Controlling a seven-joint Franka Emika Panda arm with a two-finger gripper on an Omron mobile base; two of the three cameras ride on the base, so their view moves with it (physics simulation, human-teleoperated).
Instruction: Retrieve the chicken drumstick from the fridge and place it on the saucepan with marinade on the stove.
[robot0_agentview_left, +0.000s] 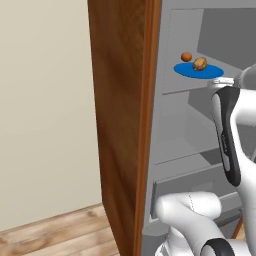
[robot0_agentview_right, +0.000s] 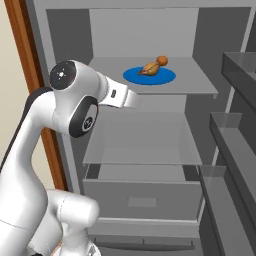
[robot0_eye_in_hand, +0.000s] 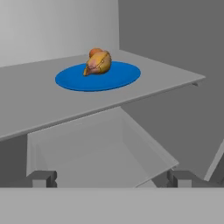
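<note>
On blue plate (robot0_eye_in_hand: 70, 81), knobbly orange-brown chicken drumstick (robot0_eye_in_hand: 98, 62)

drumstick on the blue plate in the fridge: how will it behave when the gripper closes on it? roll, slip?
The chicken drumstick looks rounded and knobbly, so it may rock or roll under a pinch. It lies loose on a flat blue plate with no raised rim, so a nudge could slide it off. It is small, probably light.

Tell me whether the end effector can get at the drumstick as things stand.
Probably yes: the fridge is open, the drumstick lies exposed on a blue plate, and the open end effector faces it unobstructed.
</note>
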